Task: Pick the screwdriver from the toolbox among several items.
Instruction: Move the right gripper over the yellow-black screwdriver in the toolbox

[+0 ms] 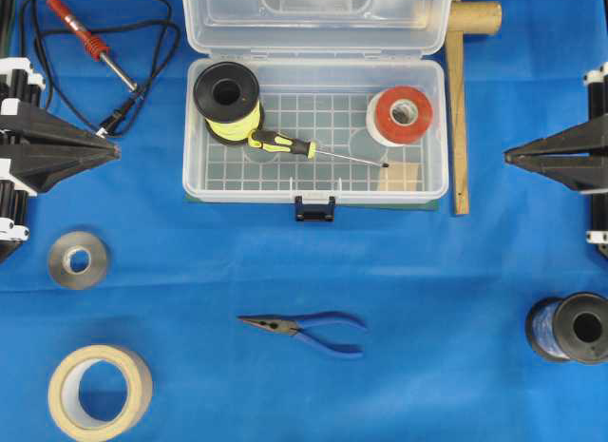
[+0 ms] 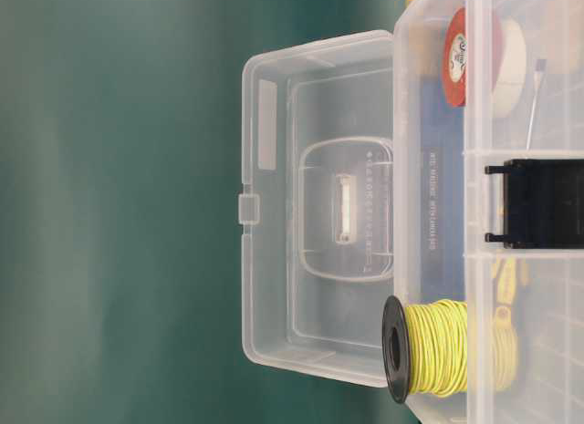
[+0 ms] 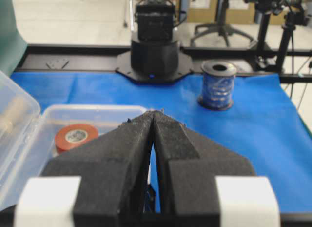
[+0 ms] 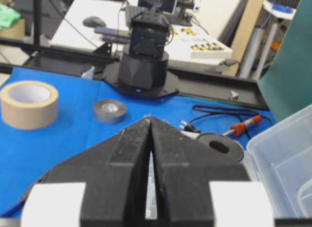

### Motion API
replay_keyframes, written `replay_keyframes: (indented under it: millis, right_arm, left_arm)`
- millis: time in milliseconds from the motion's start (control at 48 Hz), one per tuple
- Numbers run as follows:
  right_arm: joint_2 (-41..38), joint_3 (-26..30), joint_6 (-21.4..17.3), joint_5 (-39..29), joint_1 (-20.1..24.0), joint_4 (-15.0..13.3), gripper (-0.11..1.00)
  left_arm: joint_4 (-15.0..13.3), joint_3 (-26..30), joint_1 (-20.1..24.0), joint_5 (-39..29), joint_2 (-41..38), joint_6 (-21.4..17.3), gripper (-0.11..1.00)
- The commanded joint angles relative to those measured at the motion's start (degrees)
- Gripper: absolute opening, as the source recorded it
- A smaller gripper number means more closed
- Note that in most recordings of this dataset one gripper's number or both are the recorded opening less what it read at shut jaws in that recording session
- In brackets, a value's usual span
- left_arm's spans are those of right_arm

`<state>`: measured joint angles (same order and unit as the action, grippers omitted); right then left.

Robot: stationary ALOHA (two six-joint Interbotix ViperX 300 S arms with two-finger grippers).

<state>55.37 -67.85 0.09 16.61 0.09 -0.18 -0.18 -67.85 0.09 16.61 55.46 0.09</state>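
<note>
Quick count of what's on the blue table (image 1: 456,299): one clear toolbox (image 1: 195,166) near the back edge, lid open. Inside it, one screwdriver (image 1: 282,144), one spool of yellow wire (image 1: 226,102), one roll of red tape (image 1: 402,115), and one small tan square (image 1: 400,177) in its front right corner. Out on the table: one soldering iron (image 1: 85,38), one pair of pliers (image 1: 306,329), one grey tape roll (image 1: 78,259), one beige tape roll (image 1: 99,392), one blue wire spool (image 1: 570,328), and one wooden mallet (image 1: 460,100). So three tape rolls and two spools overall.

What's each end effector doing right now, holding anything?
Left end effector: closed, holding nothing.
Right end effector: closed, holding nothing.
</note>
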Motion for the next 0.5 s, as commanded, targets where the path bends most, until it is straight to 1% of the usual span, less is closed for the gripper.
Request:
replay_keyframes:
  millis: [0, 83, 167, 375, 479]
  right_arm:
    - [-0.8, 2.1, -0.6, 0.4, -0.4, 0.4, 0.15]
    - [-3.4, 5.0, -1.1, -1.8, -0.5, 1.6, 0.15]
    - [-7.4, 9.0, -1.5, -5.3, -1.4, 1.8, 0.15]
    - [-20.5, 22.4, -3.4, -20.6, -6.8, 2.3, 0.15]
    - [-28.2, 29.5, -3.9, -28.1, -8.5, 2.3, 0.15]
  left_arm:
    - [-1.4, 0.7, -0.7, 0.6, -0.3, 0.1, 0.0]
    - [-1.4, 0.7, -0.7, 0.6, -0.4, 0.1, 0.0]
    - [-1.4, 0.7, -0.7, 0.7, -0.5, 0.1, 0.0]
    - [-1.5, 0.5, -0.7, 0.5, -1.1, 0.1, 0.0]
    - [-1.5, 0.4, -0.7, 0.5, -1.5, 0.1, 0.0]
